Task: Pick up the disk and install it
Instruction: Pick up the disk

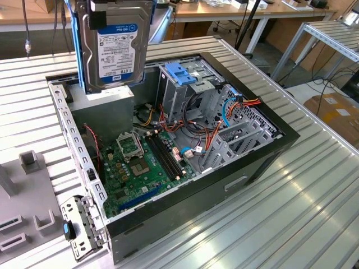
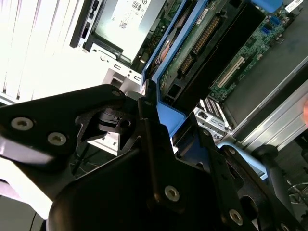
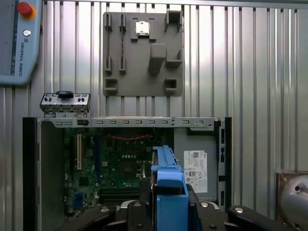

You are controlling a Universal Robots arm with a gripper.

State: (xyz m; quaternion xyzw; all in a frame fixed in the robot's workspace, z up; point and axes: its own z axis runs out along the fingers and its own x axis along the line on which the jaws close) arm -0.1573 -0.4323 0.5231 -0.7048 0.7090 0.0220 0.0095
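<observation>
Gripping disk [image 1: 115, 47] upright, claw [image 3: 169, 209] holds it above open computer case [image 1: 263, 162].

Ribbed metal table [image 1: 303, 207] with open computer case [image 1: 185, 216], grey fixture plate [image 3: 139, 77] and teach pendant [image 3: 17, 43]

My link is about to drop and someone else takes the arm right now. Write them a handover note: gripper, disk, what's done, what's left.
Gripper: shut on the disk, clamping its upper end.
Disk: upright in the air, label toward the exterior camera, above the open computer case, near the power-supply box.
Drive cage with light-blue top: inside the case, toward the exterior view's right of the disk.
Done: disk picked up.
Left: disk is not in the case yet; install not done.
</observation>
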